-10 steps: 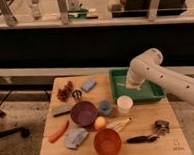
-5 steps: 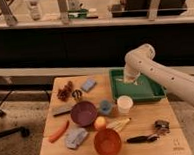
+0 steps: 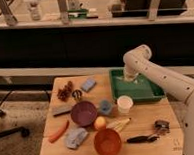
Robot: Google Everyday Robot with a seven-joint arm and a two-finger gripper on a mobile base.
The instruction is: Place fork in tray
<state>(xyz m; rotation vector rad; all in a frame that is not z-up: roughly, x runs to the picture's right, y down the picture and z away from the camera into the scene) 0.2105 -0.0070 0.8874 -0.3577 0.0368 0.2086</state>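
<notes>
Since the earlier frames, the white arm has been swung back and to the left, so that the tool (image 3: 129, 78) is now seen low over the far left corner of the green tray (image 3: 152, 93), where a second ago it was held nearer the tray's middle. Its fingers are drawn together, and something pale is glimpsed at their tips; that this is the fork cannot be confirmed, for the fork cannot be made out as a separate shape anywhere on the tabletop (image 3: 158, 113) or in the tray.

If the fork is indeed held, the step is judged best done by lowering it until it lies almost flat on the tray floor before the fingers are parted, well inside the raised rim, so that the thin utensil is not tipped over the edge or left propped on the wall.

The tray is seen as shallow, rectangular, smooth plastic. Beside it a white cup (image 3: 124, 104) stands upright on the pale wooden surface. A purple bowl (image 3: 83, 113) and an orange-red bowl (image 3: 107, 141) are round and glossy, a carrot (image 3: 59, 131) is long and tapered, and a dark, black-handled utensil (image 3: 141, 138) lies near the front edge.
</notes>
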